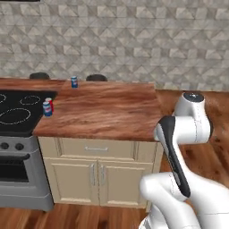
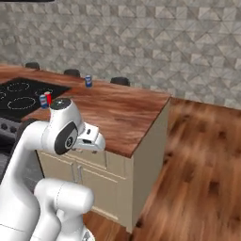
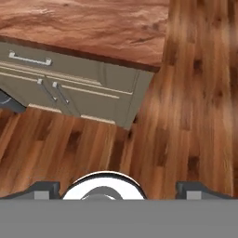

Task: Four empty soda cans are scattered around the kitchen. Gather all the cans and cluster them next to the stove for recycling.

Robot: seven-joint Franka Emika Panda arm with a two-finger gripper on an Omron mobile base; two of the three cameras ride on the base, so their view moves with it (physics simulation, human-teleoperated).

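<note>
- Reddish-brown countertop (image 1: 103, 109) carried the task's things in the left base view: a red can (image 1: 50, 104) and a blue can (image 1: 47, 109) stood touching at the counter's nine o'clock edge, just beside the stove (image 1: 18, 112); a lone blue can (image 1: 74, 82) stood well apart near the far edge, toward eleven o'clock. Reaching for that one across the full depth of the counter risked a stretched arm tipping it off the back, where two dark stool seats (image 1: 96, 78) waited.
- Right base view: the same pair (image 2: 45, 100) sat at the cooktop's edge and the far blue can (image 2: 88, 81) at two o'clock of it. The robot's white elbow (image 2: 63, 129) loomed close to the counter's front edge; a careless swing might have struck the cabinets (image 2: 94, 176).
- Hand view: the gripper (image 3: 116, 188) pointed down at the wood floor (image 3: 195, 107), fingers spread wide, holding nothing. Cabinet doors (image 3: 69, 88) lay at ten o'clock. I saw no fourth can; the search could have missed it.
</note>
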